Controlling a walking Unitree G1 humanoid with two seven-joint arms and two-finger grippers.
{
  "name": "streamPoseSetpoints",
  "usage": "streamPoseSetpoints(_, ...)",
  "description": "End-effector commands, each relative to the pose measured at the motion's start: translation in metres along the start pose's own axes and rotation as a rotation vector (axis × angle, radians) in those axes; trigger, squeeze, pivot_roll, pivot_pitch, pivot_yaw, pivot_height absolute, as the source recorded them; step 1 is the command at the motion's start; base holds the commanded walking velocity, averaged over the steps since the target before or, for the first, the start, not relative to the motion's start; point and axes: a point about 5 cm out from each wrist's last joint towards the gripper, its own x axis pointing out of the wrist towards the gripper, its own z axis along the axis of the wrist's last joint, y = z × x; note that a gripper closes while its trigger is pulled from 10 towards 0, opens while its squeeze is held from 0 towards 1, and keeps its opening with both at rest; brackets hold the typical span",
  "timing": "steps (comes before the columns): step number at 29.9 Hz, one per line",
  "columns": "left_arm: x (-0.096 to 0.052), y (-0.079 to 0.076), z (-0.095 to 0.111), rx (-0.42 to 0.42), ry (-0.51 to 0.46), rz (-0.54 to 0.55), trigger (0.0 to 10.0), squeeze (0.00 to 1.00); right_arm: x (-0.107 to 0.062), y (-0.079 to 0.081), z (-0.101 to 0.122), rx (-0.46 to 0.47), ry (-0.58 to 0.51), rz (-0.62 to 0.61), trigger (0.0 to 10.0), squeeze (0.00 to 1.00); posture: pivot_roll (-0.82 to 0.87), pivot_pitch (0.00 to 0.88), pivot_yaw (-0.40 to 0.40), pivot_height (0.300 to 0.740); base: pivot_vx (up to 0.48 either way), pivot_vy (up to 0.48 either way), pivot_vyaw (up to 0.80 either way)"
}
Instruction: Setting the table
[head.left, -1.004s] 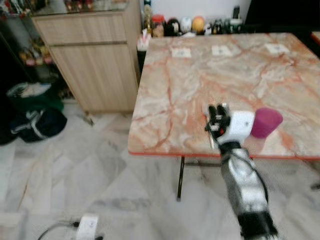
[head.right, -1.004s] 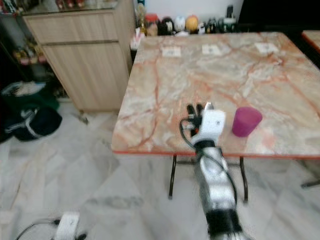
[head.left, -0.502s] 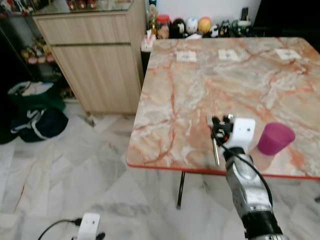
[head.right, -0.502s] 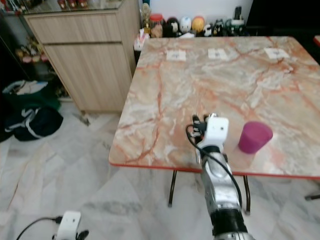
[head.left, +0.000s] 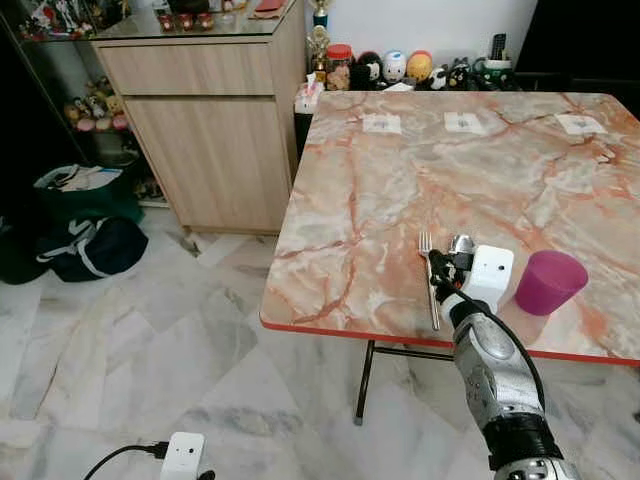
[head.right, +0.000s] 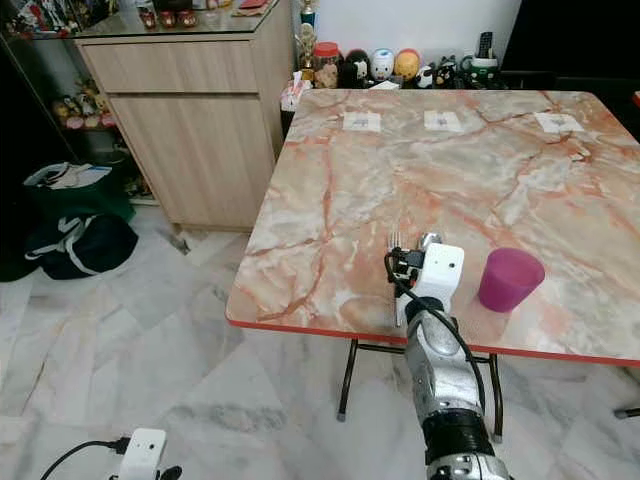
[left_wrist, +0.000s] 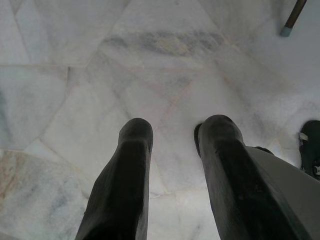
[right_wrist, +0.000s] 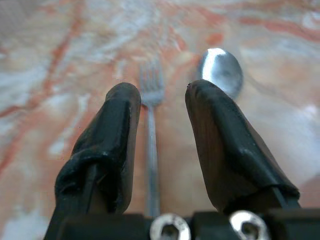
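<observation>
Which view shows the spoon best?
The right wrist view: the spoon bowl shines beside the fork, past the right end effector. In the eye views, just its bowl peeks out by the wrist.

Fork (head.left: 429, 280) on table (head.left: 380, 190), cup (head.left: 549, 282) right.

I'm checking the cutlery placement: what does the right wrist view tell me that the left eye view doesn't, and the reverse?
Right wrist view: the right pincer is open, the fork runs between its fingers, and a spoon bowl lies beside the tines. Left eye view: a purple cup stands to the pincer's right, with a wooden cabinet left of the table. Both: the fork, the pincer and the marble table.
</observation>
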Motion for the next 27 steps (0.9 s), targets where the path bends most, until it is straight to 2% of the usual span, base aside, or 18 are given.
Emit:
streamPoseSetpoints(1,-0.001,0.002,-0.005,-0.009,0.027,0.007,10.0,0.0,0.005,-0.008,0.007,0.002,0.003,-0.044,10.0,0.0,-0.05,0.065,0.036,0.74,0.0,0.0,0.0)
streamPoseSetpoints(6,-0.001,0.004,-0.004,-0.01,0.026,0.009,10.0,0.0,0.011,-0.019,0.005,-0.029,0.058,-0.111,10.0,0.0,-0.05,0.069,0.037,0.74,0.0,0.0,0.0)
streamPoseSetpoints(10,-0.001,0.005,-0.004,-0.012,0.026,0.006,10.0,0.0,0.018,-0.027,0.012,0.016,0.06,-0.153,10.0,0.0,-0.05,0.072,0.041,0.74,0.0,0.0,0.0)
streamPoseSetpoints(23,-0.002,0.006,-0.006,-0.017,0.028,0.01,10.0,0.0,0.028,-0.022,0.012,0.044,0.104,-0.154,10.0,0.0,-0.04,0.078,0.038,0.74,0.0,0.0,0.0)
streamPoseSetpoints(24,-0.002,0.006,-0.006,-0.017,0.028,0.01,10.0,0.0,0.028,-0.022,0.013,0.045,0.104,-0.158,10.0,0.79,-0.04,0.078,0.038,0.74,0.0,0.0,0.0)
streamPoseSetpoints(25,-0.002,0.006,-0.006,-0.017,0.028,0.01,10.0,0.0,0.028,-0.022,0.013,0.045,0.104,-0.158,10.0,0.79,-0.04,0.078,0.038,0.74,0.0,0.0,0.0)
streamPoseSetpoints(26,-0.002,0.006,-0.007,-0.017,0.027,0.01,10.0,0.0,0.029,-0.022,0.013,0.047,0.104,-0.164,10.0,0.93,-0.04,0.079,0.037,0.74,0.0,0.0,0.0)
streamPoseSetpoints(27,-0.002,0.006,-0.007,-0.017,0.028,0.01,10.0,0.0,0.029,-0.023,0.014,0.048,0.103,-0.168,10.0,0.9,-0.04,0.079,0.037,0.74,0.0,0.0,0.0)
